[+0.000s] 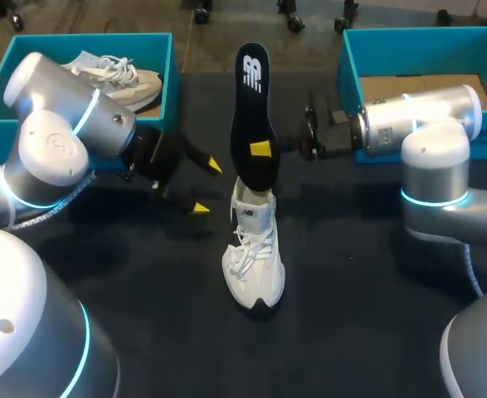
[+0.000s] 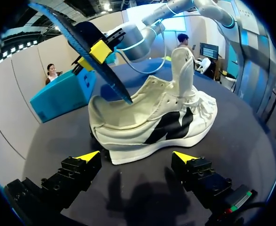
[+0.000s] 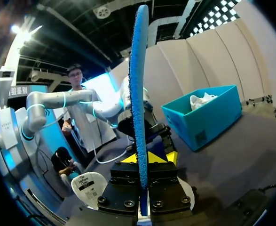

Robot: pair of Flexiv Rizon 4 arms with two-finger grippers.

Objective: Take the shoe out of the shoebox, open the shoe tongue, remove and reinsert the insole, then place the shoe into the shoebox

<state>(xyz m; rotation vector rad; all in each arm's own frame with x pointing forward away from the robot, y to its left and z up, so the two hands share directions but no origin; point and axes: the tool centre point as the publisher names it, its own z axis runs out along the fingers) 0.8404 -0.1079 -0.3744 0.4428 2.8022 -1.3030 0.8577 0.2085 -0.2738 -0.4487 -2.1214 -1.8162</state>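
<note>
A: Half done?
B: Roughly: the shoe (image 1: pixel 255 249) stands on the table (image 1: pixel 376 274), tongue (image 2: pixel 182 70) up. The right gripper (image 1: pixel 260 149) pinches the insole (image 1: pixel 253 116), its tip at the shoe's mouth. The left gripper (image 1: pixel 207 186) gapes by the heel. Seating and boxing remain.

Worktop (image 1: pixel 351 282) lies between the spread left pincer (image 1: pixel 206 186) and the shoe (image 1: pixel 255 257); the insole (image 1: pixel 251 91), gripped by the right pincer (image 1: pixel 262 149), blocks the heel opening.

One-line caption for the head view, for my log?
Right gripper holds the insole upright at the white shoe opening; left gripper open beside it.
</note>
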